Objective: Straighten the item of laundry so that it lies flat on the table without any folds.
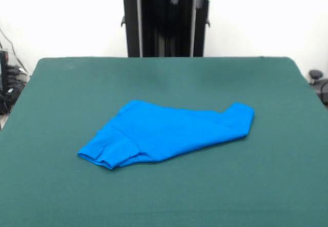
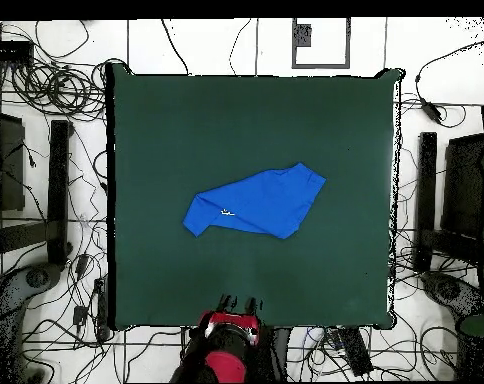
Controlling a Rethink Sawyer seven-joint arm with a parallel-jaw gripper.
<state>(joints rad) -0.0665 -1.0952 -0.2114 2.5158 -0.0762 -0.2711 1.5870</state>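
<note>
The bright blue T-shirt point(image 1: 164, 132) lies bunched and folded over itself near the middle of the dark green table point(image 1: 154, 78), plain side up, with a sleeve end toward the front left. In the overhead view the T-shirt point(image 2: 256, 203) forms a slanted wedge on the table point(image 2: 186, 120), with a small white speck of print at its lower left. My gripper point(image 2: 238, 303) is drawn back at the table's edge by the robot's base, well clear of the shirt and holding nothing. In the front view only arm parts show at the top edge.
The black pedestal point(image 1: 166, 27) stands behind the table's far edge. Many cables point(image 2: 61, 85) and black stands point(image 2: 58, 190) lie on the floor on both sides of the table. Green cloth surrounds the shirt on all sides.
</note>
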